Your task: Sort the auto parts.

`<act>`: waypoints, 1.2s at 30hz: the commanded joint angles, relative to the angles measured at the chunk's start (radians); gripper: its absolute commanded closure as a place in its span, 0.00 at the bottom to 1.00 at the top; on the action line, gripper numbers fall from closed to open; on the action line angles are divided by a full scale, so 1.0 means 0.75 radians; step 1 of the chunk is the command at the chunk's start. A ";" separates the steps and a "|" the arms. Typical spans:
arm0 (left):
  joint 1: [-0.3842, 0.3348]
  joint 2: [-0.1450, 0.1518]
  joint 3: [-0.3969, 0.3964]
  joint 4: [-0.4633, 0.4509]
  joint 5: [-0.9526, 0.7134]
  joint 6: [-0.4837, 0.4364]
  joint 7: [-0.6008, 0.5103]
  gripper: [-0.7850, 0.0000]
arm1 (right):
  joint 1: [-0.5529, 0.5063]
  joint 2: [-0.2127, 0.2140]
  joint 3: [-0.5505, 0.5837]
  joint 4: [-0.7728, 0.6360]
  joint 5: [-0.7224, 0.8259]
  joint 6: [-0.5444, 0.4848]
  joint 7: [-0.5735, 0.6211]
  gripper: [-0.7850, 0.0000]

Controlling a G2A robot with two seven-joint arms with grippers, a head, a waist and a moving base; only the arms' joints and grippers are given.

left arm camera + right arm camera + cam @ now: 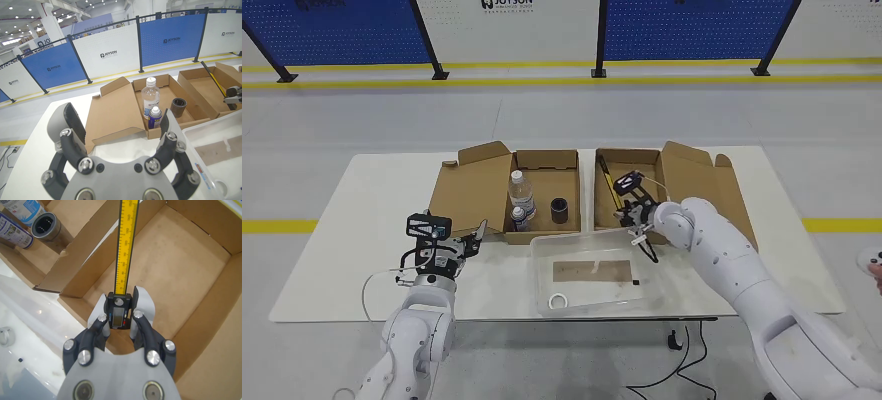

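Over the right box [170, 275], the right claw [120, 294] grips a caliper [125, 247] by its display head. Its yellow beam runs straight away from the claw toward the box's far wall, along the side nearest the left box [113, 106]. The left claw [118, 109] hangs spread open above the table [81, 100] near that box.

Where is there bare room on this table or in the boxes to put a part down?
Free: the right box floor beside the caliper; the table left of the left box flap. Crowded: the left box near half, with bottle, spray can and bearing.
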 commanded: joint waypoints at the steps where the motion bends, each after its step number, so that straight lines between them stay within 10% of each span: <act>1: 0.000 0.000 0.000 0.000 0.000 0.000 0.000 0.00 | -0.005 0.001 0.010 -0.002 -0.001 0.011 0.007 1.00; 13: 0.000 0.000 0.000 0.000 0.000 0.000 0.000 0.00 | -0.043 0.029 0.117 -0.008 0.016 0.200 0.076 1.00; 18: 0.000 0.000 0.000 0.000 0.000 0.000 0.000 0.00 | -0.059 0.041 0.146 -0.038 -0.007 0.222 0.087 0.63; 26: 0.000 0.000 0.000 0.000 0.000 0.000 0.000 0.00 | -0.076 0.056 0.186 -0.080 -0.051 0.228 0.103 0.49; 36: 0.000 0.000 0.000 0.000 0.000 0.000 0.000 0.00 | -0.089 0.103 0.255 -0.293 -0.197 0.081 0.049 0.03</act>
